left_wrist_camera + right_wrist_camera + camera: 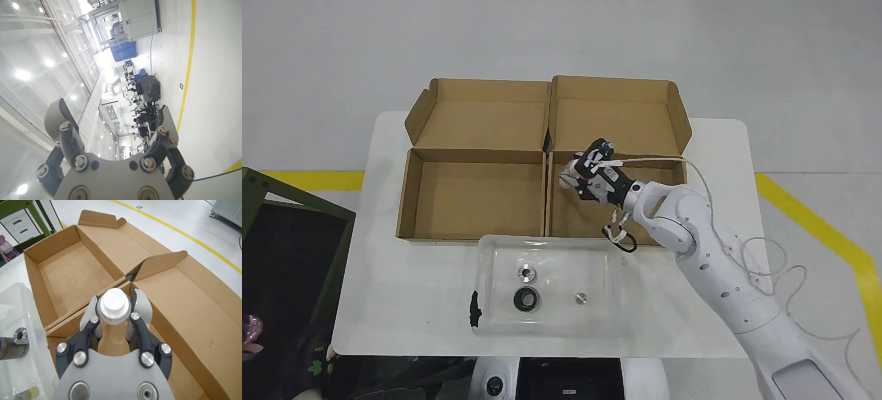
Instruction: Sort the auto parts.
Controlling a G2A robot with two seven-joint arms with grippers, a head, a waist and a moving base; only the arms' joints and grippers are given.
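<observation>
Two open cardboard boxes sit side by side on my white table [382, 290], the left box [477, 200] and the right box [577, 220], both with their lids folded back on the far side from the robot. Just in front of them, nearer the robot, lies a clear bin [562, 262] with three parts in it: a metal piece [528, 272] with a hole in it, a black ring [527, 299] and a small metal plug [580, 296], each apart from the others. My right gripper [114, 296] hangs over the right box, on the side next to the left box. Its fingers are clamped on a white stepped part [113, 307] with a clear collar around its wider end. I see the part held clear of the box floor, close to the wall where the two boxes meet. My left gripper [113, 106] points up into the hall toward the ceiling lights, its fingers spread wide. On the floor beside the table I can make out a yellow line [812, 215].
</observation>
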